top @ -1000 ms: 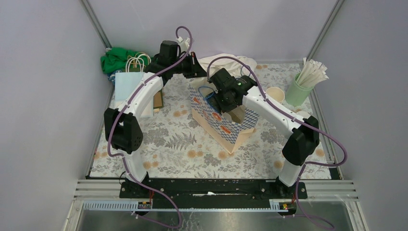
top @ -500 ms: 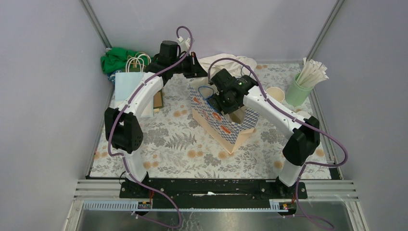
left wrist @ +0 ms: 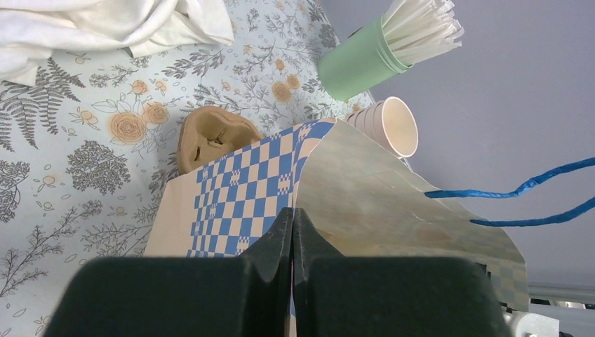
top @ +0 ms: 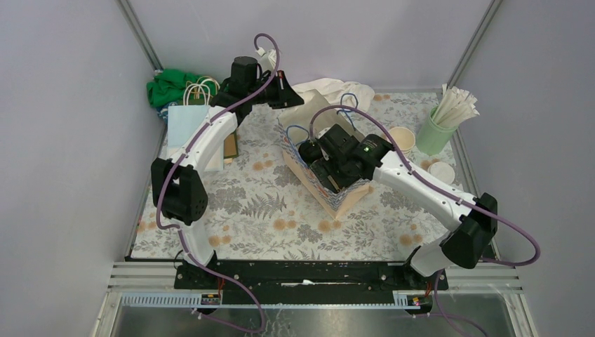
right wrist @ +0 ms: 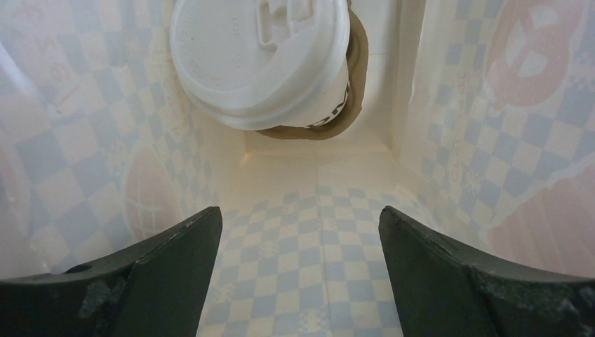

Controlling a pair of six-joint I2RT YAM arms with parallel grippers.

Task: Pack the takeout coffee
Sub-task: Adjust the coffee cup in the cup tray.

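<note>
A blue-checked paper bag [top: 345,194] [left wrist: 238,189] stands open mid-table. My left gripper [left wrist: 292,214] [top: 292,100] is shut on its far rim, pinching the paper. Inside the bag, a takeout coffee cup with a white lid [right wrist: 263,60] sits in a brown pulp carrier [right wrist: 356,70] at the bottom. My right gripper [right wrist: 300,221] [top: 324,175] reaches down into the bag, open, with nothing between its fingers, a little short of that cup. An unlidded cream paper cup [top: 402,137] [left wrist: 393,126] stands on the table right of the bag.
A mint-green tumbler of wrapped straws [top: 435,130] [left wrist: 358,63] stands at the back right, a loose white lid [top: 442,170] near it. White cloth [top: 330,90] lies behind the bag, a brown pulp carrier [left wrist: 210,137] beside it. A pale blue bag [top: 186,123] and green cloth [top: 168,88] sit back left.
My right arm has swung its elbow outward and dropped its open gripper from above the bag's mouth down into the bag. The left gripper stays shut on the rim.
</note>
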